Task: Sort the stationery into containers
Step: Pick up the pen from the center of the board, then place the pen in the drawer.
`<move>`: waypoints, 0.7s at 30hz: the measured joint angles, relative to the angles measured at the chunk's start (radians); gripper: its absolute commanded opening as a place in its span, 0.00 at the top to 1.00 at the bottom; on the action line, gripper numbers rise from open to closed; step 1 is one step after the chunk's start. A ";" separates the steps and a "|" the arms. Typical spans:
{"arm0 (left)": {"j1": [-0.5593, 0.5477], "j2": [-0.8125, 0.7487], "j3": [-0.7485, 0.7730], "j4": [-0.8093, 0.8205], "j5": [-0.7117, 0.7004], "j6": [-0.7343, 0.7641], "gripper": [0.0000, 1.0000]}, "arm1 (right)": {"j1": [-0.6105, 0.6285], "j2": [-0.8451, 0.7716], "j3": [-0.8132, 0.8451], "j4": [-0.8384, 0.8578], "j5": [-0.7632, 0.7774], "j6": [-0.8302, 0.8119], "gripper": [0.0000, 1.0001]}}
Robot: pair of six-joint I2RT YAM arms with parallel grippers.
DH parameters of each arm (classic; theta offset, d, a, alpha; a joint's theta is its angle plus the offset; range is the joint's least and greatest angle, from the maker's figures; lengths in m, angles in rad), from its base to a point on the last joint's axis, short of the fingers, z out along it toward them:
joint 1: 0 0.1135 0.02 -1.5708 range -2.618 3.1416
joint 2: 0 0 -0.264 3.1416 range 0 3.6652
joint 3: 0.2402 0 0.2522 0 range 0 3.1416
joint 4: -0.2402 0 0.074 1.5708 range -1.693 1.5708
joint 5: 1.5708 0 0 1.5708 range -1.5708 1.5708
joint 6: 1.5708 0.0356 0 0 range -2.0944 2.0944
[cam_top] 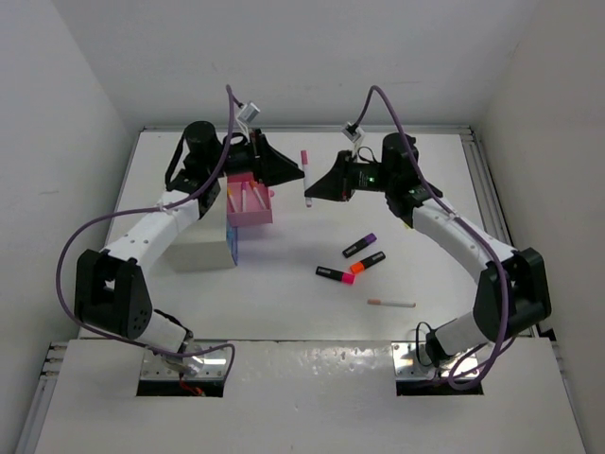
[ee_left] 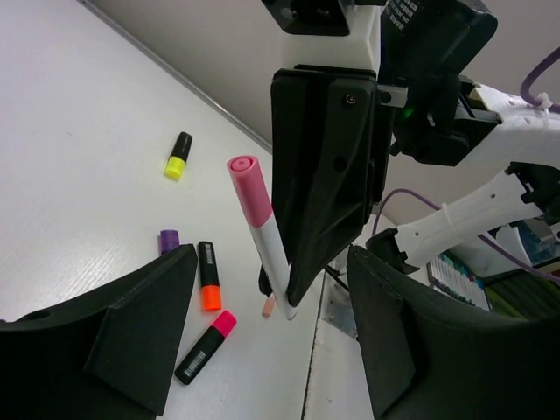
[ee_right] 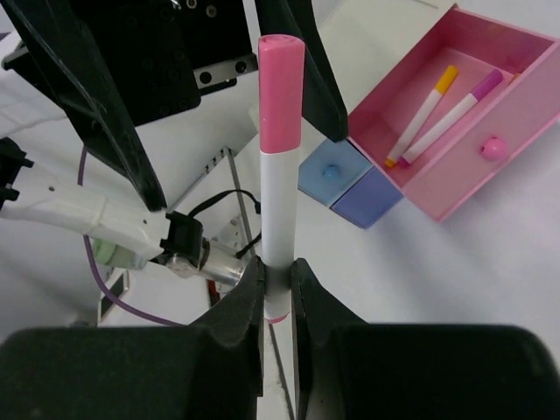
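My right gripper (cam_top: 319, 189) (ee_right: 278, 282) is shut on a white pen with a pink cap (cam_top: 305, 173) (ee_right: 281, 166) and holds it upright above the table. My left gripper (cam_top: 276, 166) (ee_left: 271, 293) is open, its fingers on either side of that pen (ee_left: 260, 229) and apart from it. The pink drawer (cam_top: 250, 217) (ee_right: 526, 45) stands pulled out of the white cabinet (cam_top: 200, 248) and holds three pens, two orange-tipped (ee_right: 424, 115) and one purple-tipped (ee_right: 456, 115). Purple (cam_top: 360, 245), orange (cam_top: 369, 262) and pink (cam_top: 336, 275) highlighters lie on the table.
A white pen (cam_top: 391, 303) lies near the front right. A yellow highlighter (ee_left: 178, 157) shows in the left wrist view and, partly hidden, in the top external view. Light blue (ee_right: 328, 174) and lilac (ee_right: 368, 198) drawers sit shut below the pink one. White walls close in the table on three sides.
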 measured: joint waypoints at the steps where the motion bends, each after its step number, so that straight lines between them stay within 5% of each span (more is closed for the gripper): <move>1: -0.004 0.001 0.000 0.000 -0.001 0.000 0.27 | 0.003 0.004 0.002 0.006 -0.001 0.010 1.00; 8: -0.041 0.024 0.004 -0.017 -0.023 0.019 0.58 | 0.032 0.024 0.024 0.059 -0.005 0.071 1.00; 11: -0.042 0.030 0.014 -0.035 -0.013 0.019 0.91 | 0.035 0.029 0.024 0.060 0.010 0.084 0.99; 12: -0.043 0.030 0.023 -0.047 -0.016 0.022 1.00 | 0.033 0.035 0.024 0.066 0.012 0.080 0.81; 15: -0.037 0.030 0.042 -0.099 -0.030 0.053 1.00 | 0.027 0.035 0.024 0.056 0.012 0.076 0.53; 21: 0.055 0.066 0.209 -0.462 -0.202 0.329 1.00 | -0.068 0.002 0.022 -0.170 0.000 -0.057 0.51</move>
